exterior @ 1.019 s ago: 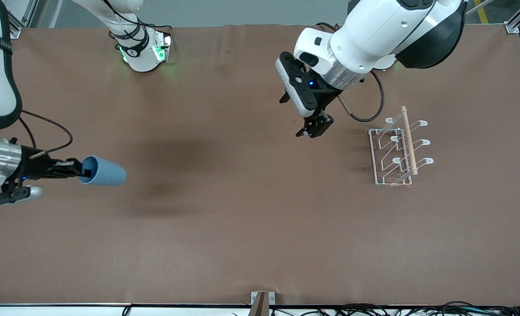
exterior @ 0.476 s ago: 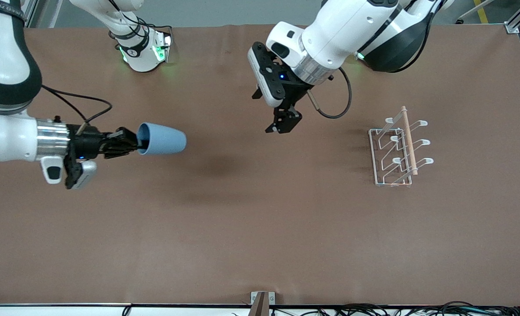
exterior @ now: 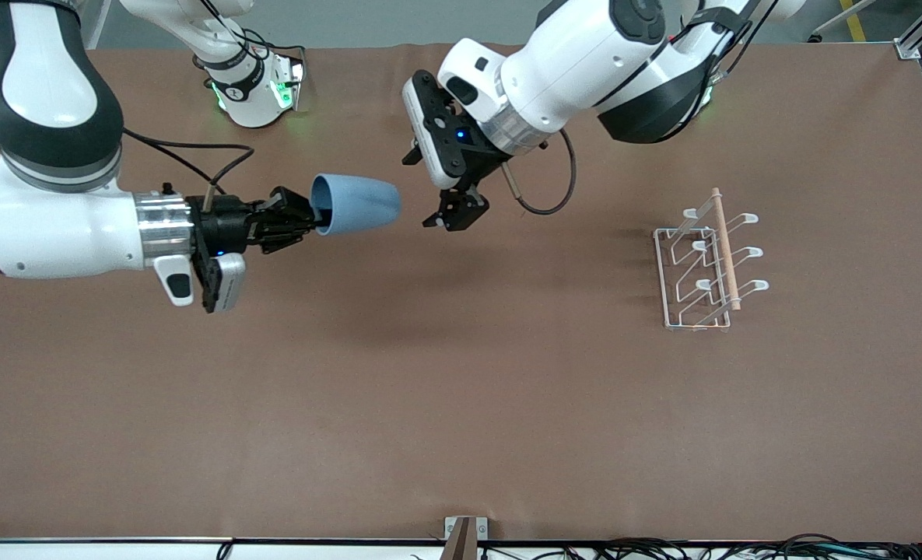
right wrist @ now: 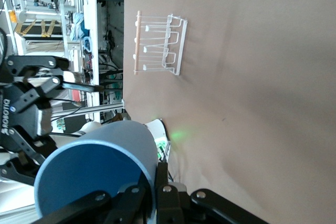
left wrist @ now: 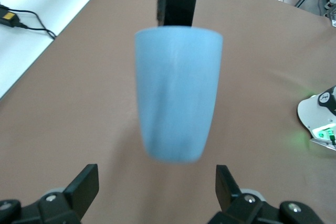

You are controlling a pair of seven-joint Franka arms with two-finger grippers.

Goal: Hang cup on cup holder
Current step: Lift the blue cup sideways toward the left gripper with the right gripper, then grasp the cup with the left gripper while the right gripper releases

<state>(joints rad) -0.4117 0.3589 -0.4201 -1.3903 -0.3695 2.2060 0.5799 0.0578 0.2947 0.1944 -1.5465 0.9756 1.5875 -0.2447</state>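
Front view: my right gripper point(exterior: 305, 218) is clamped on the rim of the cup point(exterior: 355, 204), holding it on its side in the air over the middle of the table point(exterior: 461, 404). My left gripper point(exterior: 454, 215) hovers just beside the cup's base, fingers spread. The cup holder point(exterior: 706, 260) stands toward the left arm's end.
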